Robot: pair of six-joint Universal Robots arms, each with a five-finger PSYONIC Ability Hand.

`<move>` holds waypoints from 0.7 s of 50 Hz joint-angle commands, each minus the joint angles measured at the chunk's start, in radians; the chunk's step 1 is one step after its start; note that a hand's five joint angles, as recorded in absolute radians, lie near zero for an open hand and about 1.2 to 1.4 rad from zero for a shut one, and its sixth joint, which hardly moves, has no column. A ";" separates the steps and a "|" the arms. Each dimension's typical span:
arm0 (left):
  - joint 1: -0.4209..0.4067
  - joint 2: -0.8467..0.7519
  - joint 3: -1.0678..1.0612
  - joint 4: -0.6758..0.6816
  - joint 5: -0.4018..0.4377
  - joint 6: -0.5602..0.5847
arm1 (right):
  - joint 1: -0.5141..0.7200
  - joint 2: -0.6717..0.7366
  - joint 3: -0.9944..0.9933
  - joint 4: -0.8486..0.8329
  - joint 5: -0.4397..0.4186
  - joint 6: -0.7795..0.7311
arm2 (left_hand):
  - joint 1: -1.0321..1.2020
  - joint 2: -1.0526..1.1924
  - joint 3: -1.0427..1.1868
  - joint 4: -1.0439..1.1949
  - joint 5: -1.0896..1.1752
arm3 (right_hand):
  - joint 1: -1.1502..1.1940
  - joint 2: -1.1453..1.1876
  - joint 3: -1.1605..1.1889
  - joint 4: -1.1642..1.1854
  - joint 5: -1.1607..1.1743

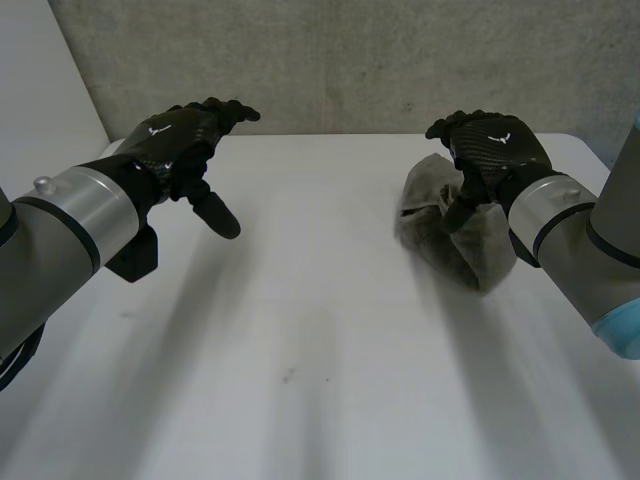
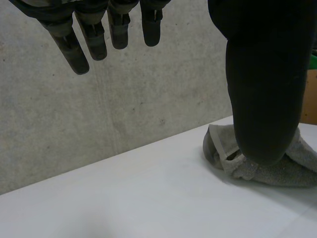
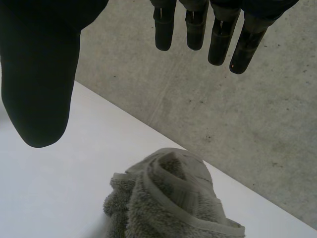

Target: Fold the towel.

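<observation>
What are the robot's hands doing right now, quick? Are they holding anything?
Left hand: open, holding nothing, well away from the towel.
Right hand: open, holding nothing, above the crumpled towel.

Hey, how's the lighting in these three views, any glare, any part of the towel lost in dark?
Head view: even light, no glare; the towel stands out on the white table. Left wrist view: the thumb of the left hand is a black mass hiding the towel's middle. Right wrist view: towel hem and pile read well; the right hand is mostly black.
</observation>
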 commanded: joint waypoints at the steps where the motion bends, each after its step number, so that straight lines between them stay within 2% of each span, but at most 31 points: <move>1: 0.000 -0.002 0.000 0.000 0.000 0.000 | 0.000 0.003 -0.018 0.003 0.019 -0.004 | -0.001 0.011 0.007 0.007 -0.032 | -0.034 -0.049 -0.038 -0.058 -0.048; 4: 0.000 -0.002 0.000 0.000 0.000 0.000 | -0.002 0.006 -0.030 0.006 0.055 -0.033 | -0.001 0.011 0.007 0.007 -0.032 | -0.034 -0.049 -0.038 -0.058 -0.048; 6: 0.000 -0.003 0.000 0.000 0.000 0.000 | 0.000 0.012 -0.047 0.014 0.126 -0.100 | -0.001 0.011 0.007 0.007 -0.032 | -0.034 -0.049 -0.038 -0.058 -0.048; 8: 0.000 -0.006 -0.002 0.000 0.000 0.000 | 0.000 0.018 -0.049 0.015 0.160 -0.149 | -0.001 0.011 0.007 0.007 -0.032 | -0.034 -0.049 -0.038 -0.058 -0.048; 12: 0.000 -0.009 -0.002 0.000 0.000 0.000 | 0.000 0.049 -0.050 0.012 0.205 -0.246 | -0.001 0.011 0.007 0.007 -0.032 | -0.034 -0.049 -0.038 -0.058 -0.048; 13: 0.000 -0.012 -0.002 0.002 -0.002 0.002 | -0.002 0.061 -0.052 0.009 0.213 -0.274 | -0.001 0.011 0.007 0.007 -0.032 | 0.037 0.022 0.033 0.013 0.023; 17: 0.001 -0.024 0.000 0.027 -0.009 0.009 | -0.002 0.133 -0.069 -0.015 0.208 -0.294 | -0.001 0.011 0.007 0.007 -0.032 | 0.196 0.181 0.192 0.172 0.182; 24: 0.027 -0.040 -0.015 0.095 -0.014 0.011 | -0.017 0.264 -0.090 -0.078 0.188 -0.294 | 0.000 0.011 0.008 0.008 -0.031 | 0.328 0.313 0.324 0.305 0.314; 25: 0.038 -0.041 -0.018 0.101 -0.012 0.011 | -0.023 0.291 -0.092 -0.096 0.174 -0.294 | 0.000 0.011 0.008 0.008 -0.031 | 0.433 0.418 0.429 0.409 0.419; 26: 0.038 -0.041 -0.018 0.101 -0.012 0.011 | -0.023 0.291 -0.092 -0.097 0.174 -0.294 | 0.000 0.011 0.008 0.008 -0.031 | 0.434 0.419 0.430 0.411 0.420; 28: 0.046 -0.044 -0.020 0.104 -0.011 0.011 | -0.046 0.322 -0.089 -0.126 0.132 -0.292 | 0.000 0.011 0.008 0.008 -0.031 | 0.805 0.790 0.801 0.781 0.791; 29: 0.047 -0.049 -0.018 0.106 -0.009 0.011 | -0.046 0.322 -0.089 -0.126 0.131 -0.292 | 0.000 0.011 0.008 0.008 -0.031 | 0.807 0.792 0.803 0.783 0.793; 30: 0.048 -0.058 -0.020 0.109 -0.009 0.011 | -0.051 0.325 -0.081 -0.138 0.101 -0.288 | 0.000 0.011 0.008 0.008 -0.031 | 1.060 1.045 1.056 1.036 1.046; 31: 0.048 -0.058 -0.020 0.109 -0.009 0.011 | -0.051 0.325 -0.081 -0.138 0.101 -0.288 | 0.000 0.011 0.008 0.008 -0.031 | 1.062 1.048 1.059 1.039 1.049; 32: 0.048 -0.067 -0.020 0.110 -0.009 0.011 | -0.053 0.321 -0.075 -0.150 0.067 -0.280 | 0.000 0.011 0.008 0.008 -0.031 | 1.186 1.172 1.182 1.163 1.173; 35: 0.048 -0.092 -0.021 0.114 -0.009 0.011 | -0.053 0.273 -0.063 -0.167 0.021 -0.245 | 0.003 0.014 0.011 0.011 -0.028 | 1.187 1.173 1.184 1.164 1.174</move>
